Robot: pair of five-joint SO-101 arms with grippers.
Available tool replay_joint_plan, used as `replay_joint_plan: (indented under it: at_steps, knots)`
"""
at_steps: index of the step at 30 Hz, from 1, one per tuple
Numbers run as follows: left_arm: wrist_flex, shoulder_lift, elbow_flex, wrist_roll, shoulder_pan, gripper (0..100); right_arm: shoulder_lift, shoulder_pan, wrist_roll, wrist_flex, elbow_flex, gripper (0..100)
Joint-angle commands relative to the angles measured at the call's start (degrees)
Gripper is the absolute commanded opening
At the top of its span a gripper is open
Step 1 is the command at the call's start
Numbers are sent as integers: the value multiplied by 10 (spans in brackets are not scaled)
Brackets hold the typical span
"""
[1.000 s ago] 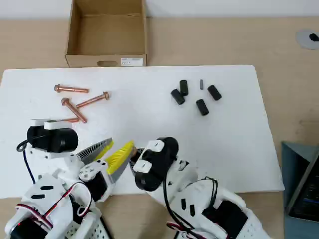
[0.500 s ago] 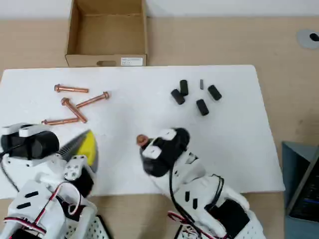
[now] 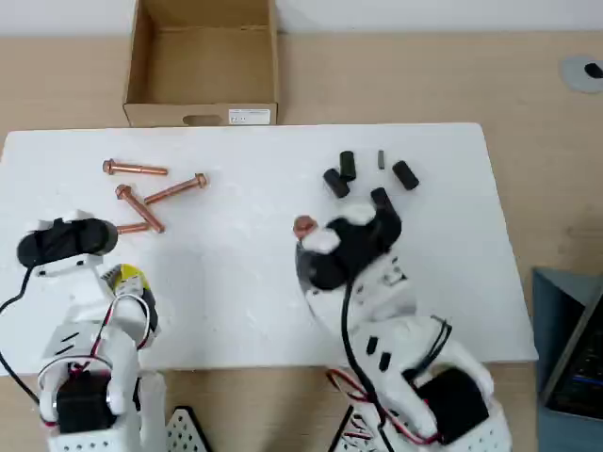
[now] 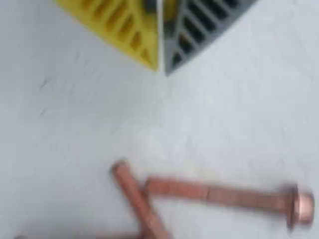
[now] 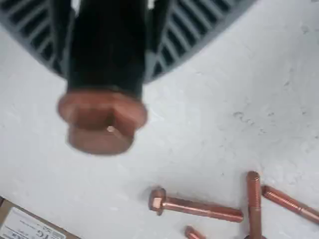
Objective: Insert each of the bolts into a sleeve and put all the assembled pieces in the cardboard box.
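My right gripper (image 5: 107, 74) is shut on a black sleeve (image 5: 107, 45) with a copper bolt through it. The bolt's head (image 3: 303, 226) sticks out above the middle of the white mat. Loose black sleeves (image 3: 335, 183) lie just behind that arm. My left gripper (image 4: 159, 67) hovers low over the mat's left side, its yellow and grey fingers shut together with nothing in them. Just past its tips lie loose copper bolts (image 4: 224, 195), with more bolts (image 3: 135, 169) scattered farther back. The open cardboard box (image 3: 203, 61) stands beyond the mat at back left.
The white mat (image 3: 452, 282) covers most of the wooden table. A short grey pin (image 3: 382, 159) lies among the sleeves. A dark object (image 3: 570, 348) sits at the right edge of the table.
The two grippers were together at the mat's front. The left one has let go and swung left; the right one has carried the bolt and sleeve back and to the right.
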Motion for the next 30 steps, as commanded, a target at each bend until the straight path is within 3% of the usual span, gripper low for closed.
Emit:
replay_joint_plan:
  at_steps: [1,10,18,30]
  knots:
    - [-29,-3,34,-3,-7,2,104,16,2,-38,-94,9]
    - [-100,-3,113,-4,-10,2,346,16,57,-149,-218,9]
    - [-105,-3,160,-2,-11,2,576,49,118,-245,-375,9]
    - [-105,-3,167,-2,-11,3,968,84,124,-273,-726,10]
